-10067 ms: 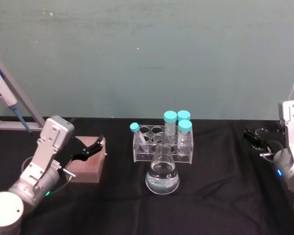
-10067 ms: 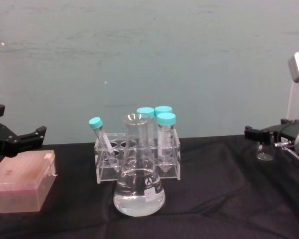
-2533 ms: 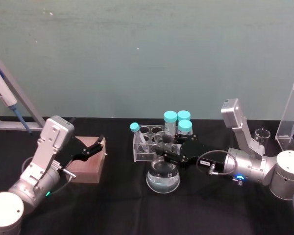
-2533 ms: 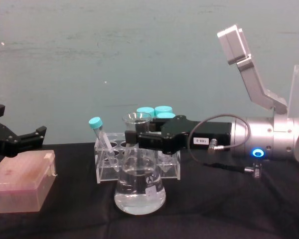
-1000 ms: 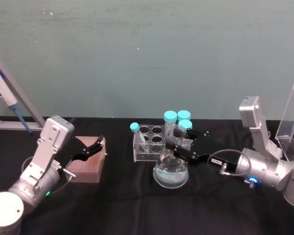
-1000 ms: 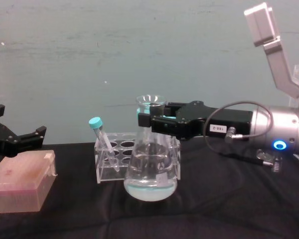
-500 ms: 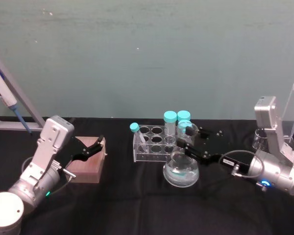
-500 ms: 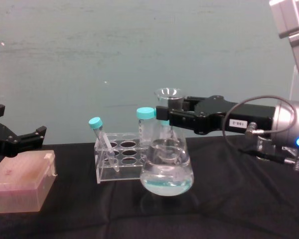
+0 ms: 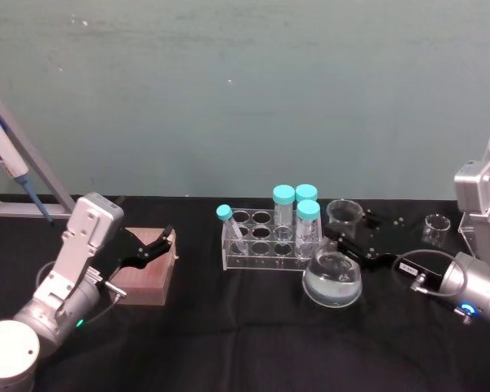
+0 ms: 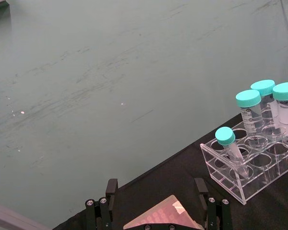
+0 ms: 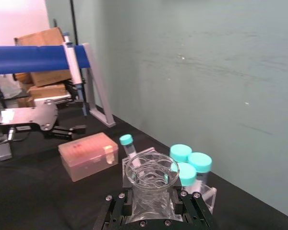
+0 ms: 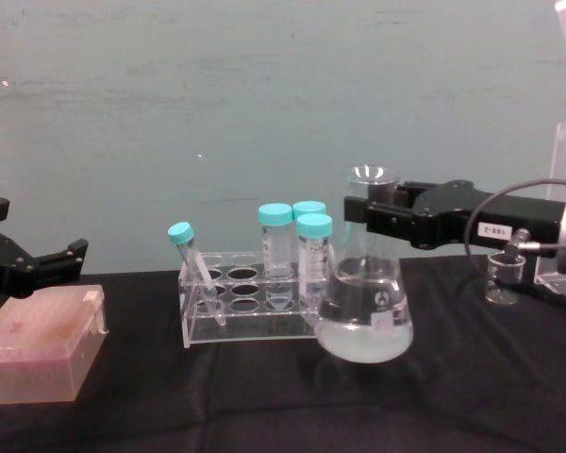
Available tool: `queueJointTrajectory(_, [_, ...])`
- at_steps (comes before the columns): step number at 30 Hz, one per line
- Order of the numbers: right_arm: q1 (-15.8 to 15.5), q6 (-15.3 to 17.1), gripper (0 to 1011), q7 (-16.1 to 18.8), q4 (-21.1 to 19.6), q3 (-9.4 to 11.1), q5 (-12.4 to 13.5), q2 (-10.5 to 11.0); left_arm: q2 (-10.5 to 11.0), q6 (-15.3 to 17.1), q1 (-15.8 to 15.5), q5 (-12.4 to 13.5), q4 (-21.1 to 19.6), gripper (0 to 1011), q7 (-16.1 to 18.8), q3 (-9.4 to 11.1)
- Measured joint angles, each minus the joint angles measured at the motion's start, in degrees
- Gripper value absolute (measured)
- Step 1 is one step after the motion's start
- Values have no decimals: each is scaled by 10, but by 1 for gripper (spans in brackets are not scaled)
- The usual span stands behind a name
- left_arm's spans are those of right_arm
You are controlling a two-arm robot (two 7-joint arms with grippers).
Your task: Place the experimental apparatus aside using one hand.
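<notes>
At the far left the left gripper (image 9: 153,246) is parked over a pink tip box (image 9: 149,278), its jaws spread wide and holding nothing. In the middle a clear tube rack (image 12: 255,297) with teal-capped tubes (image 12: 313,247) is seen on the black table (image 12: 264,406). Just to its right the conical flask (image 12: 366,307) is held off the cloth, clamped at its narrow neck by the right gripper (image 12: 382,215), whose arm is stretched in level from the right. The flask is judged fragile, slippery and bottom-heavy with liquid, so the neck is the sound hold. A small glass beaker (image 12: 501,278) is seen beyond.
</notes>
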Motion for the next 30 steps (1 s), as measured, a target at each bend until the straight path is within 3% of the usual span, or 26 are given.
queueJointTrajectory(13, [-24, 14, 448, -53, -23, 26, -9, 11, 0, 0, 0, 0, 0, 1000, 0, 0])
queueJointTrajectory(30, [-50, 35, 449, -123, -40, 65, -31, 9, 0, 0, 0, 0, 0, 1000, 0, 0])
